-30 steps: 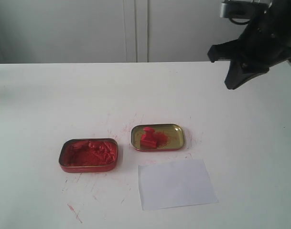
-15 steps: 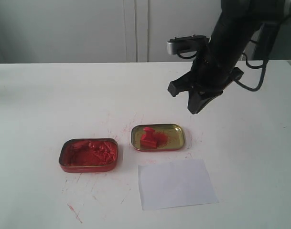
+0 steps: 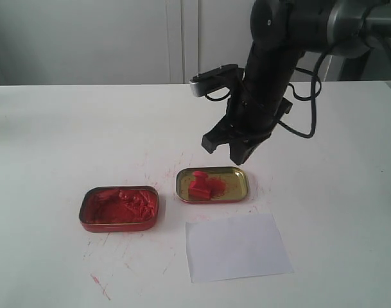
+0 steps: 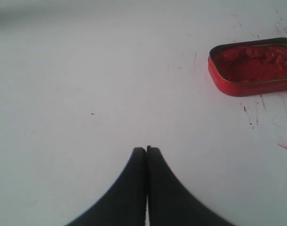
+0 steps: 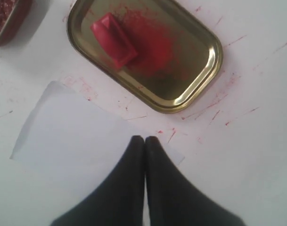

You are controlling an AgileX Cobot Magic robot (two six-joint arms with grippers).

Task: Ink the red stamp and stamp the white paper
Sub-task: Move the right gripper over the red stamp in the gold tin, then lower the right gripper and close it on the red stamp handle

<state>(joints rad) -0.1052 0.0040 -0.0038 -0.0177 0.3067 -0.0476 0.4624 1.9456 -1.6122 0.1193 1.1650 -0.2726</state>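
Observation:
The red stamp (image 3: 199,183) (image 5: 113,39) stands upright inside the gold-coloured tin (image 3: 245,187) (image 5: 215,57), on a red smear. The white paper (image 3: 237,247) (image 5: 72,136) lies flat on the table just in front of that tin, plain. My right gripper (image 3: 237,156) (image 5: 145,138) is shut and empty. It hangs above the far edge of the gold tin, apart from the stamp. My left gripper (image 4: 146,149) is shut and empty over bare table, well away from the red tin, and it does not show in the exterior view.
A red tin of lumpy red ink paste (image 3: 118,224) (image 4: 247,87) (image 5: 4,21) stands left of the gold tin. Red ink streaks mark the white tabletop (image 3: 67,128) around both tins. Pale cabinet doors (image 3: 182,38) close off the back.
The right arm has swung in from the far right corner, leftward and down, and now hangs over the gold tin. Stamp, tins and paper have not moved.

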